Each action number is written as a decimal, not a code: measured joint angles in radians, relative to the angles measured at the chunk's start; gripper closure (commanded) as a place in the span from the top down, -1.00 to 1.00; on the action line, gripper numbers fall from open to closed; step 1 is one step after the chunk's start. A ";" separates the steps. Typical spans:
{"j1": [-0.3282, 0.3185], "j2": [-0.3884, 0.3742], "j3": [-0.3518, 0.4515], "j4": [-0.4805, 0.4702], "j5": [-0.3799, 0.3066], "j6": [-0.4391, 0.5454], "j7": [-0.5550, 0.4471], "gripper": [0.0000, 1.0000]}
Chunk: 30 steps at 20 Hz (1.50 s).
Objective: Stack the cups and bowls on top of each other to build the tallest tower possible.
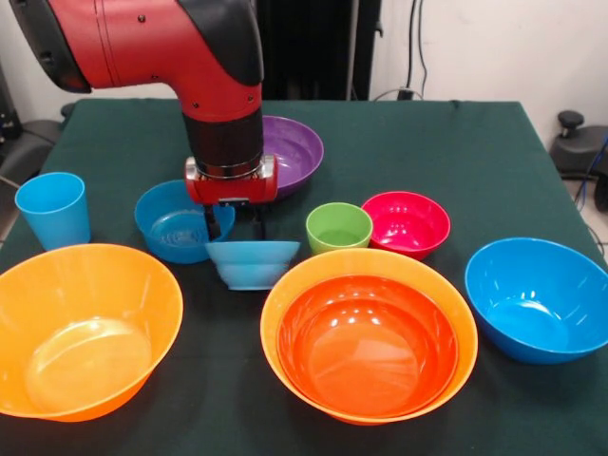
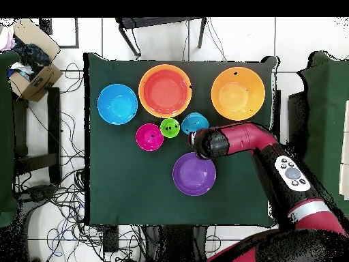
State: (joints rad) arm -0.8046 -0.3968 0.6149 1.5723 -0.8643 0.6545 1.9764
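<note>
My gripper (image 1: 235,228) (image 2: 198,141) is open, fingers apart just above the far rim of a small blue bowl (image 1: 252,263) (image 2: 193,123). That bowl is tipped, its side facing the front view; I cannot tell whether the fingers touch it. Another blue bowl (image 1: 171,223) sits beside it. A red-orange bowl (image 1: 366,347) (image 2: 164,90) is nested in a big orange bowl (image 1: 463,328). Around them stand a lime green cup (image 1: 339,228) (image 2: 169,127), a pink-red bowl (image 1: 407,223) (image 2: 148,136), a purple bowl (image 1: 296,147) (image 2: 193,173), a large blue bowl (image 1: 537,299) (image 2: 117,104), a second orange bowl (image 1: 85,328) (image 2: 238,93) and a light blue cup (image 1: 52,209).
The dark green table (image 1: 437,142) carries everything. In the overhead view my arm covers the light blue cup and the second small blue bowl. Chairs, cables and a cardboard box (image 2: 34,78) lie on the floor around the table.
</note>
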 measured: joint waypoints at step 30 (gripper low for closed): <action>0.005 -0.032 0.001 -0.013 0.004 0.070 0.000 -1.00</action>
State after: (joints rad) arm -0.7995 -0.4284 0.6158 1.5588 -0.8601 0.7244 1.9764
